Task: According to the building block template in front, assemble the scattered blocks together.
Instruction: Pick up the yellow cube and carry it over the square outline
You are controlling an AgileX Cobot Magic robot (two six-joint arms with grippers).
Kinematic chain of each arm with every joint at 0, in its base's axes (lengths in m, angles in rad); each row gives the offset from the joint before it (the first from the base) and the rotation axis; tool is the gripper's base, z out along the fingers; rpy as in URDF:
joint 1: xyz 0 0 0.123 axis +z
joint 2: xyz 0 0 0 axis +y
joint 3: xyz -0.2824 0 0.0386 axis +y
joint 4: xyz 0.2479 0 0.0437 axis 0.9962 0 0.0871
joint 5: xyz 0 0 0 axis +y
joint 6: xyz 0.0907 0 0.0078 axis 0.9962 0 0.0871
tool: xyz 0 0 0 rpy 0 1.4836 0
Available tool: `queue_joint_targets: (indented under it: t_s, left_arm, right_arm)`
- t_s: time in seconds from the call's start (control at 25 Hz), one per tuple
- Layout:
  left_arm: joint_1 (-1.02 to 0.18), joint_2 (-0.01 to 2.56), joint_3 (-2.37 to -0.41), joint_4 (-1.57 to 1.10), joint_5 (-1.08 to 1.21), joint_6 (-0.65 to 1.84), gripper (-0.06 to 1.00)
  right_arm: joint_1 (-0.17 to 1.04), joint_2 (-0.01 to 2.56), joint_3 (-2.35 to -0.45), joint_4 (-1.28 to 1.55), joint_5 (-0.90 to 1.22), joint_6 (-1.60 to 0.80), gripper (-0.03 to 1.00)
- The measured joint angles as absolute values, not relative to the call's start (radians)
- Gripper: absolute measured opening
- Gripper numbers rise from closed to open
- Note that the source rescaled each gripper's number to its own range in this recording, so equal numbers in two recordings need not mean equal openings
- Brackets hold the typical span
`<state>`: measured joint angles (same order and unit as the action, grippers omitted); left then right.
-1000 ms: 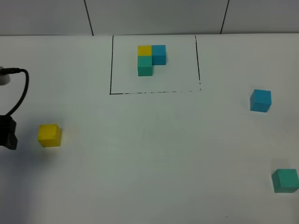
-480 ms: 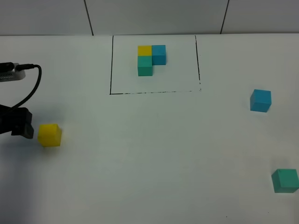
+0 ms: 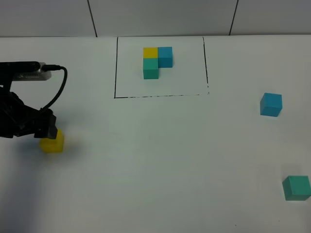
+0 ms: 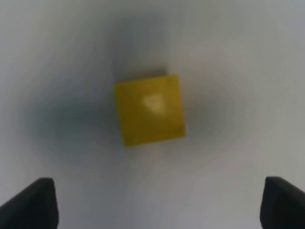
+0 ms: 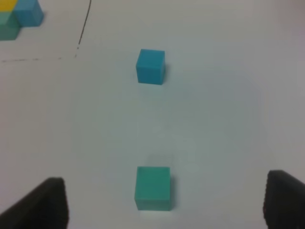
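The template (image 3: 156, 62), a joined yellow, blue and teal cluster, sits inside a black-line rectangle (image 3: 115, 73) at the back; it also shows in the right wrist view (image 5: 16, 19). The loose yellow cube (image 3: 52, 144) lies at the left. My left gripper (image 3: 47, 127) hovers over it, open, with the cube (image 4: 150, 109) ahead of and between the fingertips (image 4: 33, 202). The sky-blue cube (image 3: 270, 104) and teal cube (image 3: 297, 188) lie at the right. My right gripper (image 5: 163, 200) is open above the teal cube (image 5: 153, 188), with the blue cube (image 5: 151, 67) beyond. It is outside the exterior view.
A black cable (image 3: 58, 92) loops from the left arm above the yellow cube. The white table (image 3: 160, 155) meets a wall at the back. The teal cube lies close to the table's right edge.
My left arm has moved right and come over the yellow cube, now partly covering it. The cubes and the template have not moved.
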<state>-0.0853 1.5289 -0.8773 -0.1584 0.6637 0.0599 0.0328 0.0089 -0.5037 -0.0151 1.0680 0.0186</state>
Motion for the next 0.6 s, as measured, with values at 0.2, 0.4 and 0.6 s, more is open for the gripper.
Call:
queue_joint_targets:
  t_s: [0.2,0.4,0.6]
  left_arm:
    - [-0.085,1.577,-0.877,-0.135,0.659,-0.031,1.0]
    - [-0.085,1.632,-0.9,-0.113,0.653,-0.083,1.0]
    - [-0.085,1.691,-0.934,-0.107,0.655,-0.097,1.0]
  right_arm:
    - [0.033,0.009,-0.504,-0.015,1.068,0.019,0.67]
    - [0.033,0.009,-0.504,-0.015,1.068,0.019,0.67]
    - [0.033,0.009,-0.504,-0.015,1.068,0.019,0.67]
